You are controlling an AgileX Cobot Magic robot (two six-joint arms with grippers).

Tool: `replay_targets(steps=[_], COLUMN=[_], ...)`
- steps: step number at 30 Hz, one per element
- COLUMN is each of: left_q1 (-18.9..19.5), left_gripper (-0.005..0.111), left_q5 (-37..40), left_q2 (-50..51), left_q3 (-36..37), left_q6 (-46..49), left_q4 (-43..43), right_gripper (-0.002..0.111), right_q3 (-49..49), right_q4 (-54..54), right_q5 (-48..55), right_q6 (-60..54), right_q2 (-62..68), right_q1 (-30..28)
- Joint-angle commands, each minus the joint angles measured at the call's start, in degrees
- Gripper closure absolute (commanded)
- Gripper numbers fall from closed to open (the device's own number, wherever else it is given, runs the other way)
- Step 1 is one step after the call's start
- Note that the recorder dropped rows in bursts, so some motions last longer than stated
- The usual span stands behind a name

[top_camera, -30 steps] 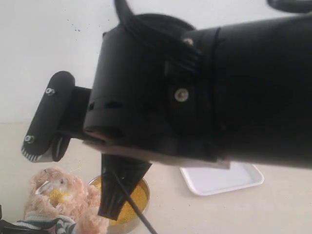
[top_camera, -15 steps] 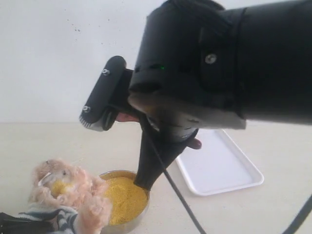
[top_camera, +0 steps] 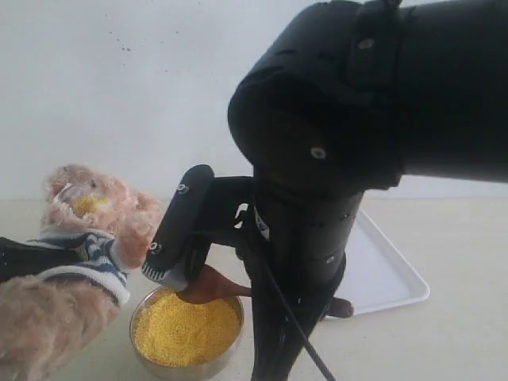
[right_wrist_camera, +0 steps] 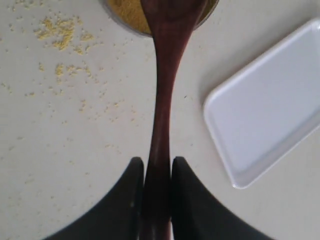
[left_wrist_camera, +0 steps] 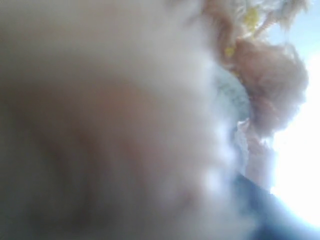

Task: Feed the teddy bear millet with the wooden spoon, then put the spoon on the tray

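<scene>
A beige table [top_camera: 460,341] runs back to a plain white wall [top_camera: 119,119] with a few dark specks high up. A round metal bowl [top_camera: 186,371] stands on the table.

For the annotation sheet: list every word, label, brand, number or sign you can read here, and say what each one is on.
No text is readable in any view.
teddy bear: the striped shirt shows no legible print.
tray, metal bowl, wooden spoon: plain, no markings.
Small pale patch on the right arm: too small to read.
Left wrist view: too blurred to read anything.
</scene>
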Motion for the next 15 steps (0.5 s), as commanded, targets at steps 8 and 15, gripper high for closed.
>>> replay_targets(steps=[8, 15], left_q1=[0.08, 0.08], left_gripper=[0.103, 0.103], left_q5=[-2.85, -2.29], left_q2=[10.35, 16.17], left_q3=[-14.19, -14.19], left_q6=[-2.87, -3.02], left_q4=[-0.99, -0.99], right_gripper=[0.109, 0.109], right_q3=[-6.23, -9.47], right_q4=[-16.85, -18.43], right_q5=[-5.41, -7.85], right_q6=[-3.73, -4.45], right_q2=[16.95, 21.89], right_q1=[1.07, 1.07])
